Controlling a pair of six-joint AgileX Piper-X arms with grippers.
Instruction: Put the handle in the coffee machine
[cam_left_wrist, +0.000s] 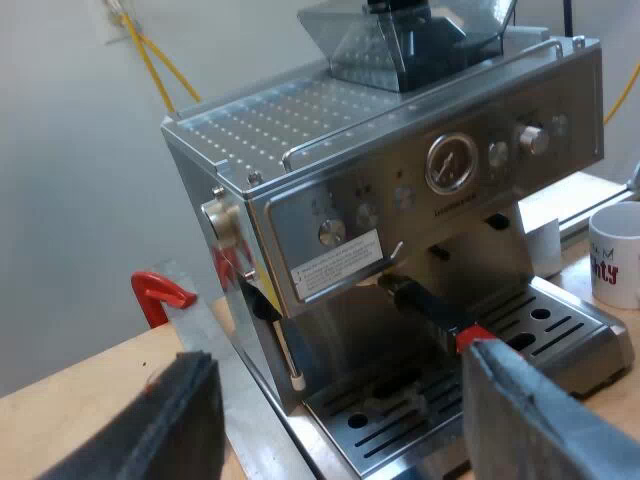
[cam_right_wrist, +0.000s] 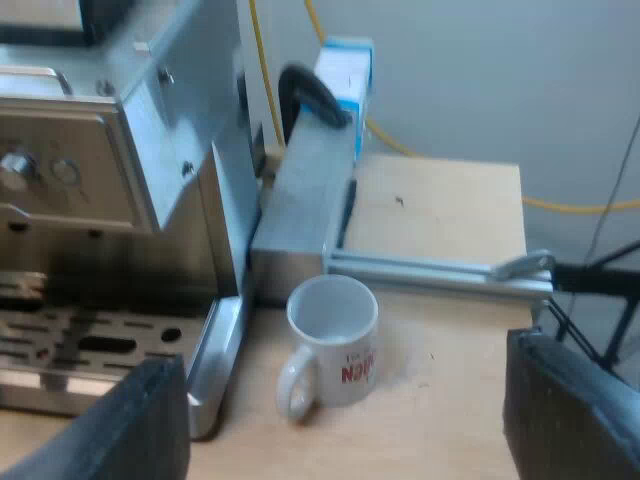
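Note:
The espresso machine (cam_left_wrist: 400, 190) stands in front of my left gripper (cam_left_wrist: 340, 430), its bean hopper (cam_left_wrist: 410, 40) on top. The metal holder's dark handle (cam_left_wrist: 430, 308) sticks out from the machine's front over the drip tray (cam_left_wrist: 560, 330), and its red end (cam_left_wrist: 473, 336) sits just beyond one of my left fingers (cam_left_wrist: 540, 420). That gripper is open and holds nothing. My right gripper (cam_right_wrist: 345, 430) is open too, empty, above the wooden table close to a white mug (cam_right_wrist: 335, 340) with red lettering. The mug (cam_left_wrist: 620, 255) also shows beside the machine's tray.
A red clamp (cam_left_wrist: 160, 295) grips the table edge by the machine's side. A metal block with a rail (cam_right_wrist: 310, 200) lies against the machine (cam_right_wrist: 130, 150), with a blue-and-white box (cam_right_wrist: 345, 75) behind it. Yellow cable (cam_right_wrist: 560, 205) runs along the wall.

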